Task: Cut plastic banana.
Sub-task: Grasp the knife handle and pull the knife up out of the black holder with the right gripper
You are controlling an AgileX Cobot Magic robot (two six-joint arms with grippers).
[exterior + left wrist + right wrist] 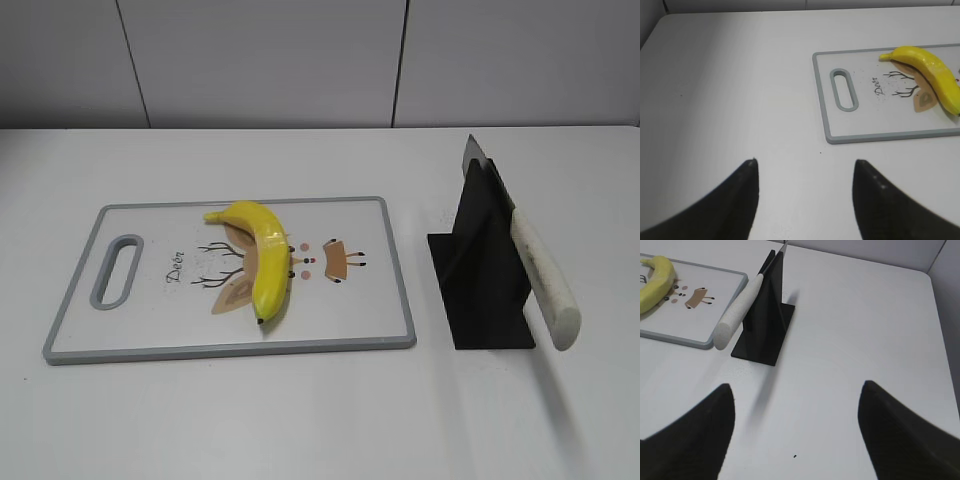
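A yellow plastic banana (262,258) lies on a white cutting board with a grey rim (240,347). It also shows in the left wrist view (935,75) and at the right wrist view's top left (655,282). A knife with a white handle (545,280) rests in a black stand (485,275) right of the board; both show in the right wrist view, handle (737,312) and stand (767,325). My left gripper (805,167) is open over bare table left of the board. My right gripper (796,390) is open, near side of the stand. Neither gripper shows in the exterior view.
The board (875,136) has a slot handle (844,89) at its left end and a deer drawing. The white table (300,420) is backed by a grey wall (300,60). The table's right edge (945,340) shows in the right wrist view.
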